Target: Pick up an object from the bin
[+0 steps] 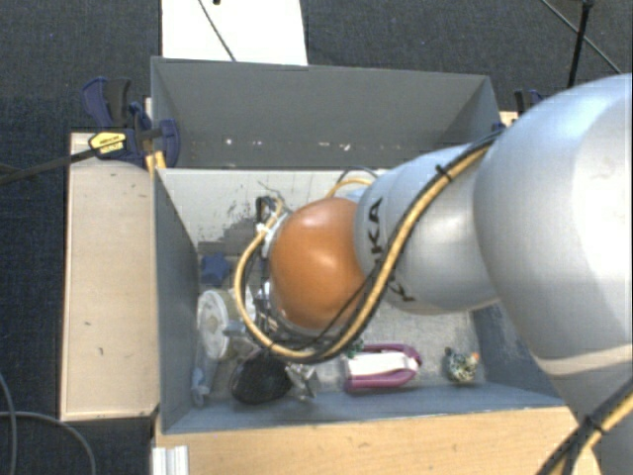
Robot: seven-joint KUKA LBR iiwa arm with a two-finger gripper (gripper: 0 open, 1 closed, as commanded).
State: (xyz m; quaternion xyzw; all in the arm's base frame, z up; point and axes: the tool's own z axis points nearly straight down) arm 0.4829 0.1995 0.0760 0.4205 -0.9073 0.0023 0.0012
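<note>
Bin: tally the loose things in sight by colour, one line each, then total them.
Blue thing: 1
Whitish round thing: 1
Black lump: 1
Purple-and-white thing: 1
Small greenish thing: 1
Total: 5 in sight; the arm covers the middle of the bin.

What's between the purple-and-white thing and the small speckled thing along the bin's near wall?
Nothing: in the camera view, a bare stretch of grey bin floor separates the purple-and-white thing from the small speckled thing.

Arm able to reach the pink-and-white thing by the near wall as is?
Likely yes: the pink-and-white thing lies uncovered just beside the orange wrist cover, though close to the bin wall.
</note>
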